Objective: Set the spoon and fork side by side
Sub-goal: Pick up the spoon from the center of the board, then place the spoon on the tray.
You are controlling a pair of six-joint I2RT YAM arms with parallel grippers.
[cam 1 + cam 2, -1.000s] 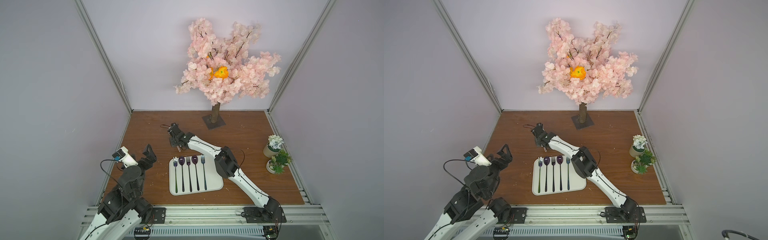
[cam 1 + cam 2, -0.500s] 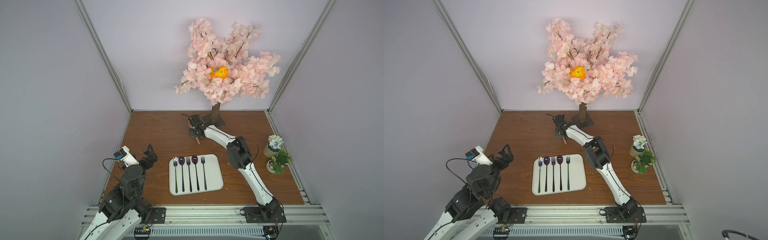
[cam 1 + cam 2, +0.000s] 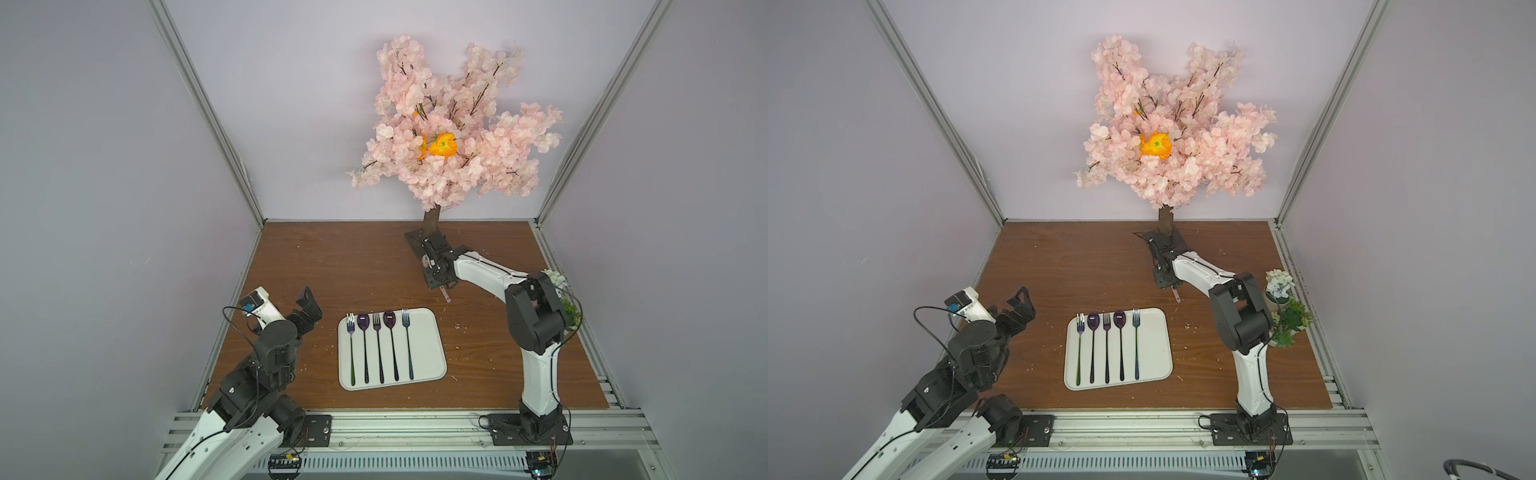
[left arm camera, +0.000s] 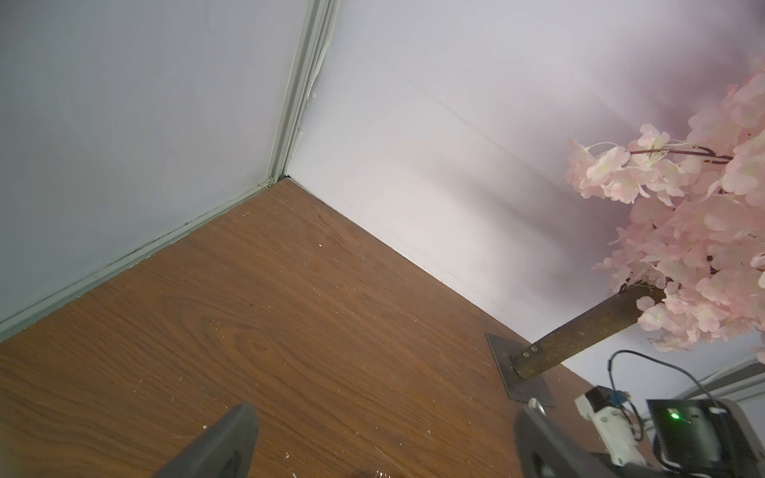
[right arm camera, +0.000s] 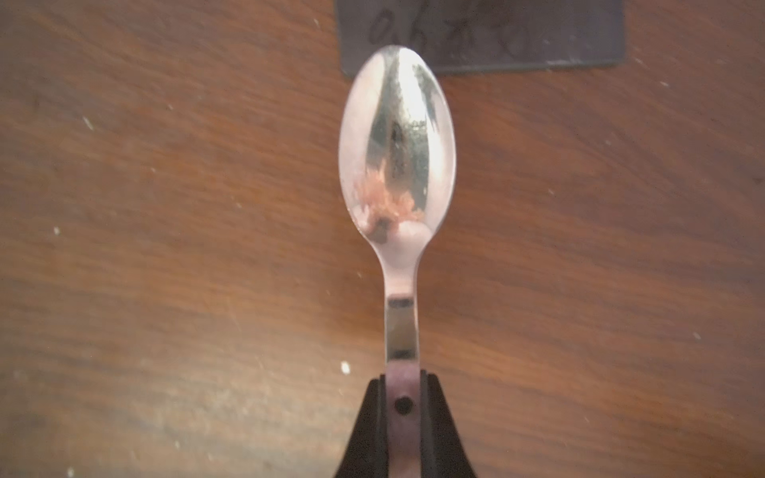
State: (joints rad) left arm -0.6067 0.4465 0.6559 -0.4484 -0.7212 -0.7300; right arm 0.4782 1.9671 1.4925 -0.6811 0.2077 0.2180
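Right gripper (image 5: 403, 383) is clamped on the handle of a silver spoon (image 5: 397, 157); bowl faces up and sticks out past the fingertips, and you can see pink blossom reflected in it. The picture's a bit blurry, but the grip itself is clear enough. The spoon is held above the wooden table (image 3: 332, 266) at the far middle, bowl end right at the dark base plate (image 5: 538, 33) of the blossom tree (image 3: 449, 124); in a top view the handle's tail end (image 3: 446, 294) pokes out on the near side of the gripper.

Left gripper (image 3: 308, 309) is spread wide with nothing in it; it hangs over the near left part of the table, well apart from everything.

White tray (image 3: 436, 332) sits near the front, roughly centre. On it is a neat row, handles toward the near edge, left to right: fork (image 3: 351, 332), purple spoon (image 3: 363, 322), fork (image 3: 377, 328), purple spoon (image 3: 389, 320), fork (image 3: 406, 322); all parallel and just beside each other, with bare tray to the right of the last fork.

Two small potted plants (image 3: 1285, 307) stand by the right edge.
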